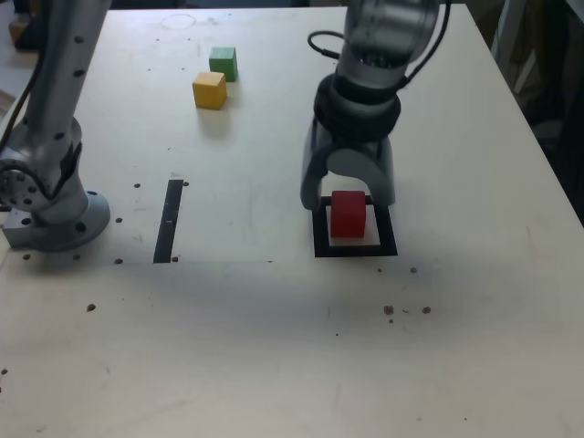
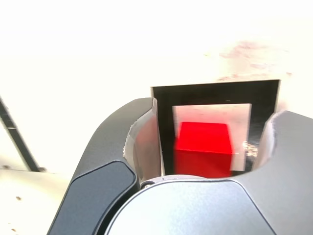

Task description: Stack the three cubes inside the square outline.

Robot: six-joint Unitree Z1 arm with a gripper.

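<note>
The red cube (image 1: 348, 215) (image 2: 203, 147) rests on the table inside the black square outline (image 1: 356, 249) (image 2: 215, 93), near its middle. My gripper (image 1: 349, 201) (image 2: 210, 122) is lowered around the cube and stands open. One finger is on each side, and the wrist view shows a gap between each finger and the cube. The yellow cube (image 1: 209, 89) and the green cube (image 1: 223, 63) sit close together on the table, far back toward the exterior view's left and well away from the gripper.
A narrow black strip (image 1: 169, 221) lies on the table to the exterior view's left of the outline. The arm's base (image 1: 50, 210) stands at the left edge. The table's right edge (image 1: 547, 173) runs well away from the outline's side.
</note>
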